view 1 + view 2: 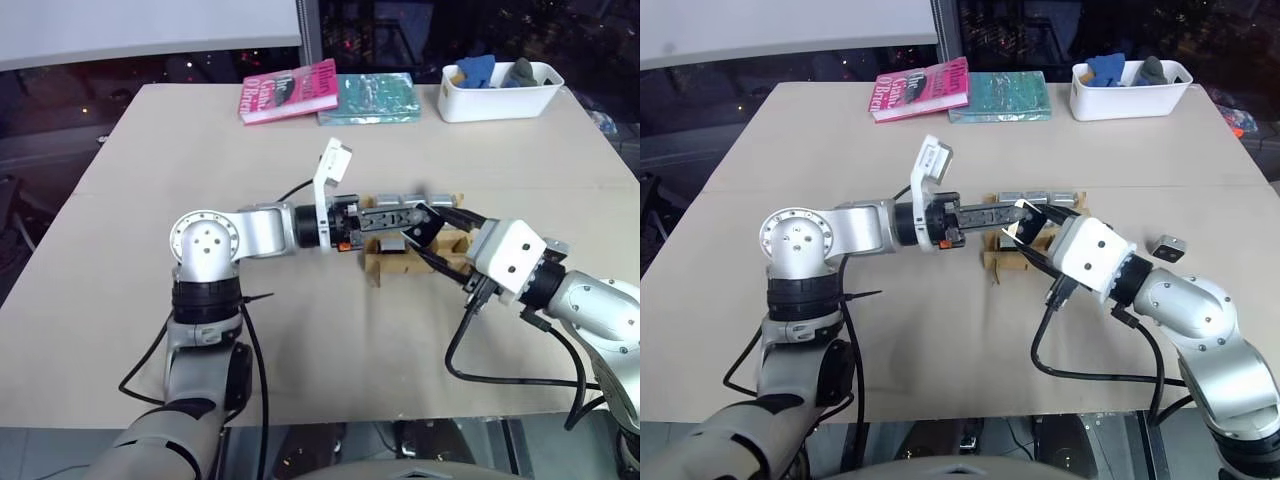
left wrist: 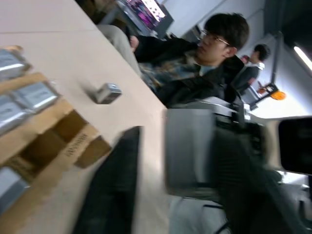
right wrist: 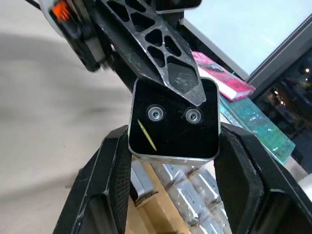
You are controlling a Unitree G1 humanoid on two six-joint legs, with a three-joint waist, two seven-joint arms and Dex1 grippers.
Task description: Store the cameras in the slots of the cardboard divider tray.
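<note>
While both arms meet over the corrugated brown cardboard divider tray (image 1: 996, 262), I see my right gripper (image 3: 173, 146) clamped on a boxy camera (image 3: 173, 119), its glossy black face with two round lenses framed by a silvery rim. My left gripper (image 1: 1025, 213) is still open around that camera's top edge. Silvery-grey cameras (image 1: 1038, 197) fill the tray's far row; another camera (image 1: 1168, 247) lies apart on the matte beige table (image 1: 940, 340).

The left tool (image 1: 415, 215) and right tool (image 3: 173, 146) hide much of the cardboard divider tray (image 1: 385, 268).
</note>
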